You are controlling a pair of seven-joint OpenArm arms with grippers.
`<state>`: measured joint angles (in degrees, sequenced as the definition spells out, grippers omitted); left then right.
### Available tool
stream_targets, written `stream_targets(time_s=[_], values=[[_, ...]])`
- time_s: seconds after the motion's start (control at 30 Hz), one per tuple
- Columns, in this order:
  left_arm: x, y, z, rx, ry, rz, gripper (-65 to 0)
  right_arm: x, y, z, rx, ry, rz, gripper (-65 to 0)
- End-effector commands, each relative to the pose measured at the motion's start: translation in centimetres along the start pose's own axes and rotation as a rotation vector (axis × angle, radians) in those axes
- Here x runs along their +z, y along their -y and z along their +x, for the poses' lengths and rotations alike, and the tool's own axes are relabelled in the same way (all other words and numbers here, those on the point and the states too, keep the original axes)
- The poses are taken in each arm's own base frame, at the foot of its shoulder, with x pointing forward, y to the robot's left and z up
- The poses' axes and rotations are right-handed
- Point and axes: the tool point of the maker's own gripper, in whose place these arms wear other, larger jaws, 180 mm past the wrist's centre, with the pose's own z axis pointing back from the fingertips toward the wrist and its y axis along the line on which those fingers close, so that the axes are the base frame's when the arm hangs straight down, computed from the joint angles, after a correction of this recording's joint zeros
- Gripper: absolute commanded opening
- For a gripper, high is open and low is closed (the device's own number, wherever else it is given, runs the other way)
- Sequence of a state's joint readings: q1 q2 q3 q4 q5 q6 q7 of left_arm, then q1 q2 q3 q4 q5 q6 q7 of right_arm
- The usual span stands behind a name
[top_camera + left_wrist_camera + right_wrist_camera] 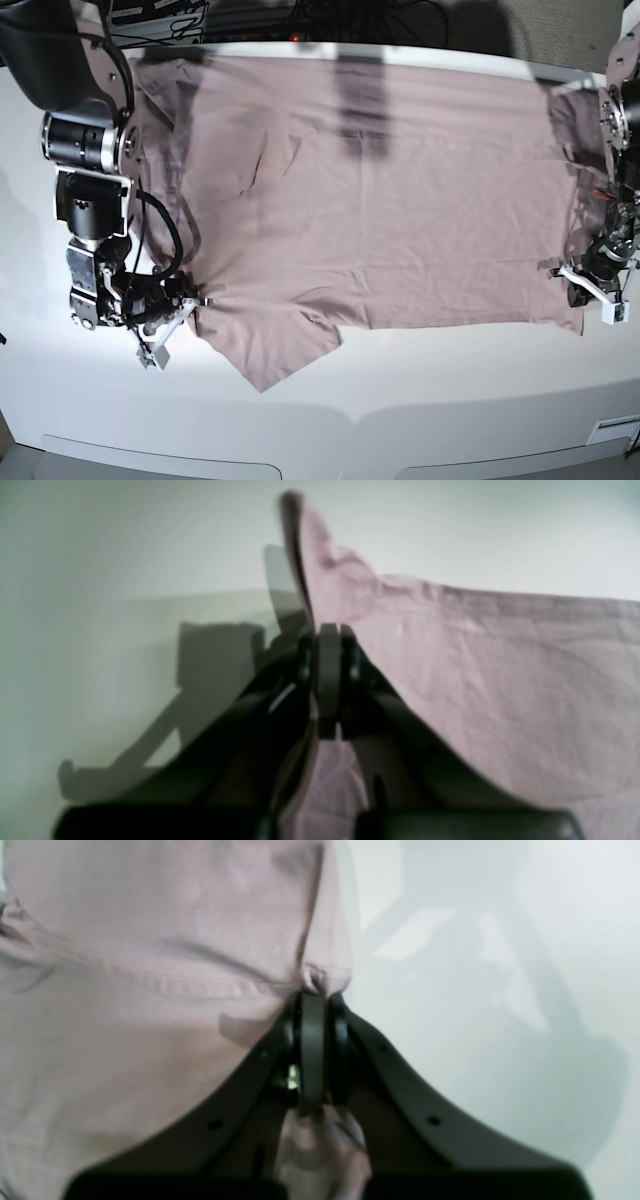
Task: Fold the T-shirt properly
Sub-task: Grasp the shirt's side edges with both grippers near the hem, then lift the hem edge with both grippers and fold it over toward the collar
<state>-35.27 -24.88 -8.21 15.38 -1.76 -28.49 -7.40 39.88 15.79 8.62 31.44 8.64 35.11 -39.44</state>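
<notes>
Plain dusty pink-mauve short-sleeved cotton T-shirt (380, 200) spread flat across white table (420, 410), wrinkled, one sleeve pointing toward near table edge in base view. Left gripper (330, 630) at shirt's edge on base view's right, jaws pinched tight on fabric; pinched corner stands up above black fingertips (327, 670), rest of cloth trails off flat. Right gripper (315, 995) at shirt's edge on base view's left, beside sleeve, jaws clamped on bunched hem; fold of cloth pokes through behind fingertips.
</notes>
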Motion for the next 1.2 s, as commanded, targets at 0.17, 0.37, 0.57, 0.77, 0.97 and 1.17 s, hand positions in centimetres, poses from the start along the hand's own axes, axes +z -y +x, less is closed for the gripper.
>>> stream_targets(time_s=[0.17,0.37,0.57,0.77,0.97,1.17], values=[[-0.4,-0.4,4.4,0.002,0.107,0.008,-65.0,3.5,2.1,6.7,0.018,0.141,-0.046,-65.0],[-0.6,0.0,6.6,0.024,0.176,0.002,-65.0,5.8,3.5,9.0,0.051,0.180,-0.054,-65.0],[-0.7,0.5,6.8,0.041,0.194,-0.006,-65.0,6.4,3.5,8.8,0.040,0.177,-0.004,-65.0],[-0.5,1.9,7.3,0.054,0.222,-0.088,-65.0,7.3,2.2,9.0,0.041,0.183,0.040,-65.0],[0.4,2.3,6.9,0.018,0.230,-0.137,-65.0,8.6,1.4,8.5,0.123,0.209,0.018,-65.0],[2.3,1.9,7.4,-0.012,0.254,-0.151,-65.0,9.4,0.3,6.0,0.194,0.216,0.009,-65.0]])
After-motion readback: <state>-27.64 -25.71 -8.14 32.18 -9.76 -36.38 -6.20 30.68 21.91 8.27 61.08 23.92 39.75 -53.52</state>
